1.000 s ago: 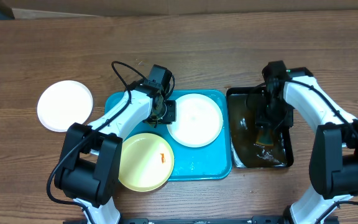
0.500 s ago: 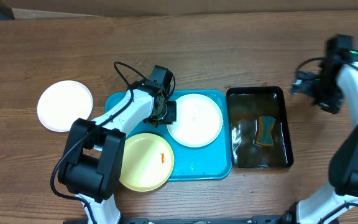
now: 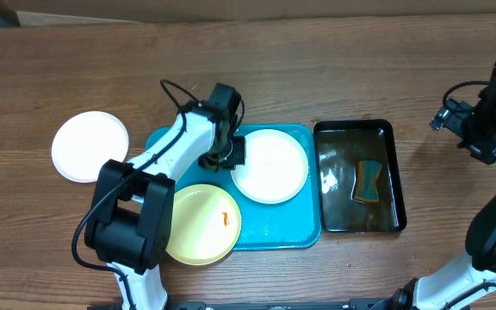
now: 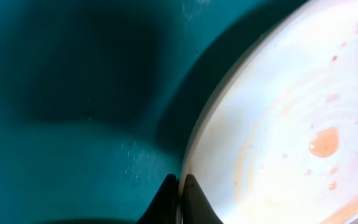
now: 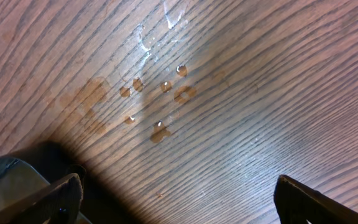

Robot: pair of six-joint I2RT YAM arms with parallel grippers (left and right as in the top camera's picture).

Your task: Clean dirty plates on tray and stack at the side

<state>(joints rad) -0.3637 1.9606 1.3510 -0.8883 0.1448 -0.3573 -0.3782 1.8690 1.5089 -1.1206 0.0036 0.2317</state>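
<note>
Left hand (image 4: 179,202) pinching white plate (image 4: 278,124) rim on tray (image 4: 73,93), right hand (image 5: 178,202) released above table (image 5: 260,74)

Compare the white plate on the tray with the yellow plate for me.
The white plate lies wholly inside the tray; the yellow plate overhangs its near left corner. The left gripper is shut on the white plate's rim; the yellow plate is untouched. The white plate shows faint pinkish smears, the yellow plate one bright orange smear. Both are round and face up.

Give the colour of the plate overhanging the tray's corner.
The plate is pale yellow, seen best in the overhead view.
</note>
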